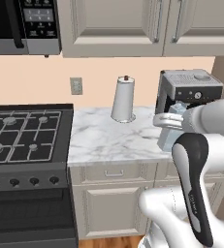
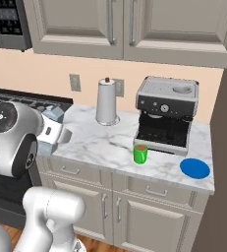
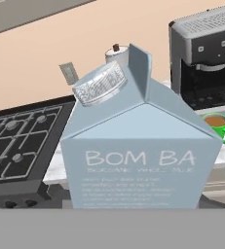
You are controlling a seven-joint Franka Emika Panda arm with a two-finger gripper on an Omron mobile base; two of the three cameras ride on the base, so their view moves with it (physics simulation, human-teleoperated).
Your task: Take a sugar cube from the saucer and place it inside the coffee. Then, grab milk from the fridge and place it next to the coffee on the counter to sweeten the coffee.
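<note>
1. The pale blue-white milk carton point(image 3: 138, 160), gabled on top with a ribbed round cap, takes up the centre of the hand view; its front reads "BOM BA".
2. In the left base view the carton point(image 1: 170, 136) sits at centre right, held up against the arm's white wrist above the front edge of the white grey-veined marble counter point(image 1: 104, 140).
3. The claw point(image 2: 50, 134) at centre left of the right base view appears closed on the carton, though its fingertips are hidden.
4. The bright green mug of brown coffee point(image 2: 140, 153) stands on the counter at frame centre, just before the boxy steel-and-black espresso machine point(image 2: 165, 113).
5. The flat round bright blue saucer point(image 2: 194, 168) lies at centre right, near the mug.
6. A tall white paper-towel roll point(image 2: 106, 102) stands at the wall.
7. A black gas stove point(image 1: 24, 133) fills the left.
</note>
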